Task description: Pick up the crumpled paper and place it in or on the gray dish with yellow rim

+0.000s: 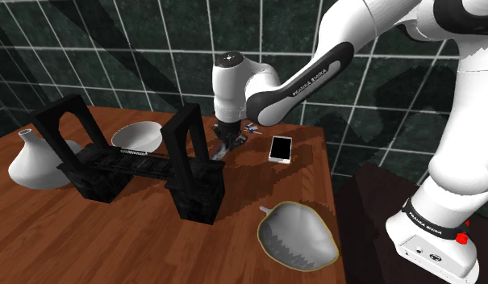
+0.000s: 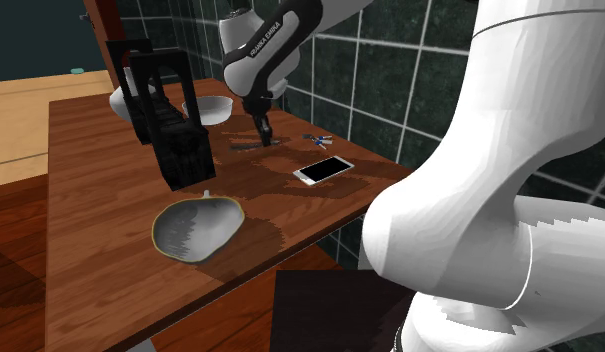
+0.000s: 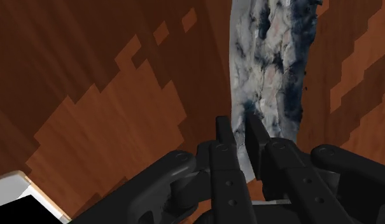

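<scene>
Grey-white crumpled paper (image 3: 270, 70) is pinched only at its thin near end by the narrow-set tool (image 3: 239, 128); slippage during lifting is judged possible.

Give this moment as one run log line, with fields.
stage: grasp | claw: shut on crumpled paper, low at table | gray dish: paper not yet in it

I read FRANKA EMIKA in small white capitals on the dark forearm band (image 1: 305, 83) of the white arm in the shoulder view. The same words run round the dark base ring (image 1: 431, 222) low on the arm. In the second exterior view the lettering shows along the forearm band (image 2: 263, 42) as well.
</scene>
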You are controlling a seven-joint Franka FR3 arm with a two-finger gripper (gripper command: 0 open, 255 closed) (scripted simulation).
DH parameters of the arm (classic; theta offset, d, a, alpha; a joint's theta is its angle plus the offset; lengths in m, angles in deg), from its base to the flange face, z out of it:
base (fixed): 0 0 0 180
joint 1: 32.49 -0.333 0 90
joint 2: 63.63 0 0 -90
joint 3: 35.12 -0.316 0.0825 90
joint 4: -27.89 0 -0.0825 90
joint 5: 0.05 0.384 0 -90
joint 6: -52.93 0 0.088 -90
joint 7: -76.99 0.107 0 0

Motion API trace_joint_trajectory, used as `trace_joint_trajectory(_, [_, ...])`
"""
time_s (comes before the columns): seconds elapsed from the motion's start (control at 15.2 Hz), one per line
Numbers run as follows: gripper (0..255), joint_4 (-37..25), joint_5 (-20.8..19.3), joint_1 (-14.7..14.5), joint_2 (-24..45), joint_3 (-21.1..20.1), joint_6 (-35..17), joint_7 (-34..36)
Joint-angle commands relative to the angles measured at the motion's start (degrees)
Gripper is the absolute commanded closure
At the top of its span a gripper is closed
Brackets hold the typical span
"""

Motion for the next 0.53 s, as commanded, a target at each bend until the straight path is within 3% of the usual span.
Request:
trace_joint_trajectory(0.0, [255, -0.1, 1.4, 0.6, -1.0, -0.8, 0.8, -1.0])
trace_joint_trajectory(0.46, [255, -1.8, 5.7, 2.5, -4.3, -3.0, 4.1, -4.4])
